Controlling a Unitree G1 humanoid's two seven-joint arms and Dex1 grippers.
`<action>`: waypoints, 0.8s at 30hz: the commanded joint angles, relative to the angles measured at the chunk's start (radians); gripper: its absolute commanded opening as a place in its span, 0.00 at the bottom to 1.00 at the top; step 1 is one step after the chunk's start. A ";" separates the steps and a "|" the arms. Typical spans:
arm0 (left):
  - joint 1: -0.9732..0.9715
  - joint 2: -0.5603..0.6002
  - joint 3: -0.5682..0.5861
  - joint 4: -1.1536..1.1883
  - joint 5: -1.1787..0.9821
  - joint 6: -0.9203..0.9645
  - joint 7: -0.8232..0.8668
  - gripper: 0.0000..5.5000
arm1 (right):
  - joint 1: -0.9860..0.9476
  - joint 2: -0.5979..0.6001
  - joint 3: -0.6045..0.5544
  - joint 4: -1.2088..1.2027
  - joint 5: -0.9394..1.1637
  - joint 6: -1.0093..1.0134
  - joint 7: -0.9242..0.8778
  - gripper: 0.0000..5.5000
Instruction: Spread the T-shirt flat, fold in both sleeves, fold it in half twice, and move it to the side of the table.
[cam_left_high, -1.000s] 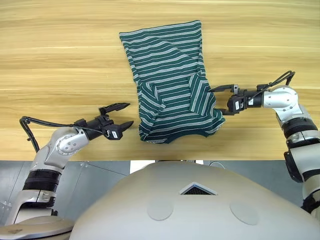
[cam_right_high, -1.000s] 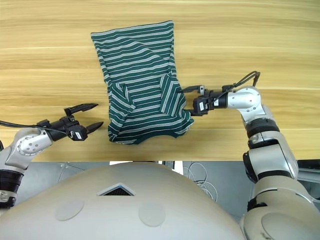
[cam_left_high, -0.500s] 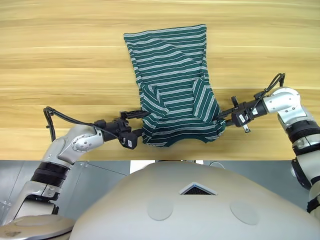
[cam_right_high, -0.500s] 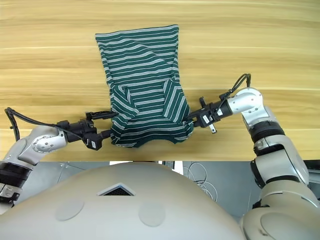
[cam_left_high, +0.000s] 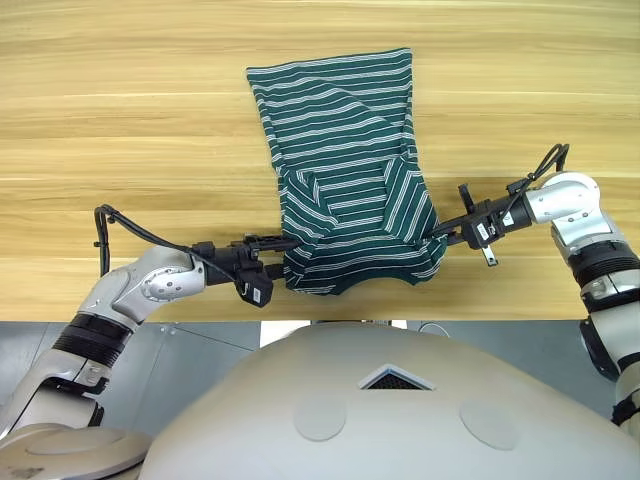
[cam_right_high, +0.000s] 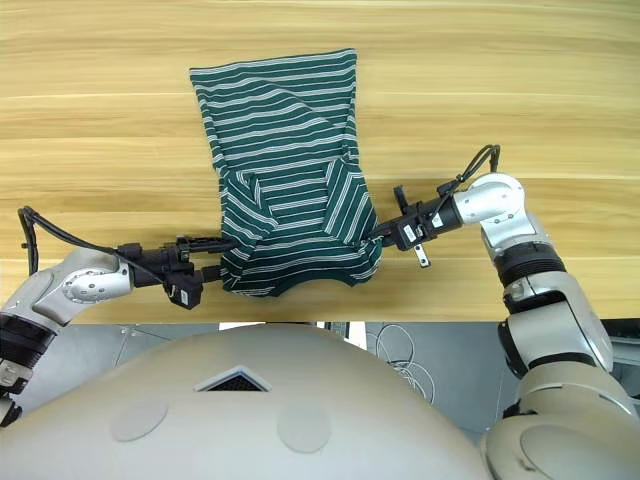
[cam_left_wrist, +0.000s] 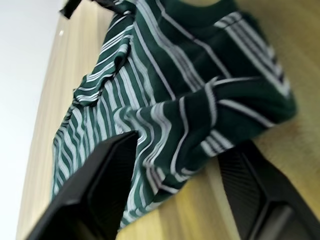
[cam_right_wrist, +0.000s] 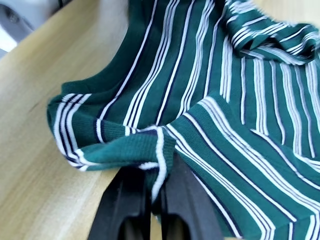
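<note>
The green striped T-shirt (cam_left_high: 345, 170) lies lengthwise on the wooden table (cam_left_high: 120, 120), sleeves folded in and its collar end rumpled near the front edge. My left gripper (cam_left_high: 285, 255) is at the near left corner. In the left wrist view it (cam_left_wrist: 175, 190) stands open, with bunched fabric (cam_left_wrist: 200, 125) between the two spread fingers. My right gripper (cam_left_high: 437, 232) is at the near right corner. The right wrist view shows it (cam_right_wrist: 157, 175) shut on a pinched fold of the shirt's edge (cam_right_wrist: 125, 145).
Bare wood stretches to the left and right of the shirt and behind it. The table's front edge (cam_left_high: 150, 320) runs just below both grippers.
Both grippers have come in from the sides to the shirt's near corners. The right one has shut on the fabric. The left one has slid its fingers around the left corner.
</note>
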 joint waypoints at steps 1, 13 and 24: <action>0.010 0.005 -0.057 0.075 0.101 0.036 -0.035 0.34 | 0.013 0.002 -0.018 -0.030 0.030 0.023 0.022 0.01; 0.015 0.006 -0.123 0.116 -0.036 0.030 -0.071 0.00 | 0.056 -0.013 -0.053 -0.099 0.098 0.090 0.087 0.01; 0.334 0.261 0.057 -0.350 -0.998 0.218 -0.264 0.00 | 0.278 -0.342 0.026 -0.429 0.429 0.342 0.105 0.01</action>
